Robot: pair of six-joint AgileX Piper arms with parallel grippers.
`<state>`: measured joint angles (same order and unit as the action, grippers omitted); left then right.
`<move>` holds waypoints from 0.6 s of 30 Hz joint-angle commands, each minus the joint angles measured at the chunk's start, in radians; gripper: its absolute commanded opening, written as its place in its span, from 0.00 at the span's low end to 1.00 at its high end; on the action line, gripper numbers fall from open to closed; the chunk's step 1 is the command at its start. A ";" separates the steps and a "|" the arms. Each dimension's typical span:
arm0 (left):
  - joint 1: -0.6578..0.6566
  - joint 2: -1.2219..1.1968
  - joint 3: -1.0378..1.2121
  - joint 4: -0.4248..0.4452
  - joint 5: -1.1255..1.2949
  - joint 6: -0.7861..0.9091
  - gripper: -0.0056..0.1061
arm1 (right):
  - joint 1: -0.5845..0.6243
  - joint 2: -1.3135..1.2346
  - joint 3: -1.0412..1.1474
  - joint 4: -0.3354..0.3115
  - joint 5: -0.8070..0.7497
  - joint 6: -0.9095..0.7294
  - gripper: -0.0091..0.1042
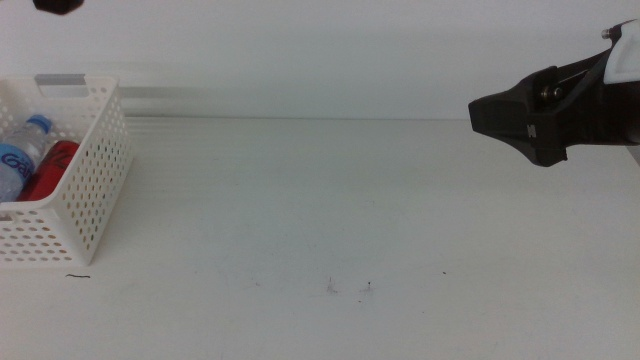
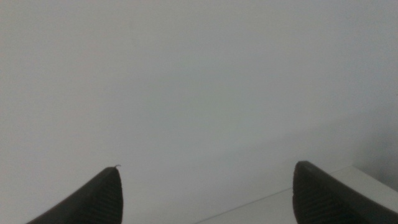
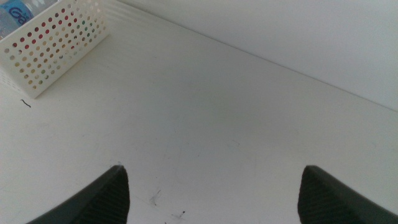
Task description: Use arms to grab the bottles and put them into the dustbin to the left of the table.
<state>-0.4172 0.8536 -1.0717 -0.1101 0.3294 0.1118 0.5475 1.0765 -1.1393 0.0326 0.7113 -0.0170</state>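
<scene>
A water bottle [image 1: 22,150] and red can [image 1: 48,170] are seen inside the dustbin [image 1: 85,190]; the right hand [image 1: 500,112], well apart from the dustbin, is held wide and empty, so a clear, unhurried retreat is advised.

Right gripper [image 3: 211,193] held above the white table [image 3: 224,124], its two dark jaws spread wide with nothing between them. Well away from it, the white perforated dustbin [image 3: 53,53] stands on the tabletop, a blue-labelled bottle [image 3: 18,12] showing over its rim and red showing through the holes. A few tiny dark specks [image 3: 166,208] mark the surface near the jaws
</scene>
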 commanded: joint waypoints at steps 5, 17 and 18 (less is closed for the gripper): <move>0.096 -0.084 0.164 -0.011 -0.086 -0.007 0.89 | -0.053 -0.065 0.161 0.159 -0.282 -0.001 0.83; 0.406 -0.582 0.725 0.032 -0.146 -0.007 0.89 | -0.504 -0.648 0.871 0.135 -0.728 0.023 0.83; 0.408 -0.617 0.757 0.025 -0.146 -0.007 0.89 | -0.523 -0.709 0.906 0.135 -0.711 0.023 0.83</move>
<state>-0.0157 0.2726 -0.3535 -0.0706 0.1985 0.1118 0.0535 0.4457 -0.2803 0.1825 -0.0173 0.0098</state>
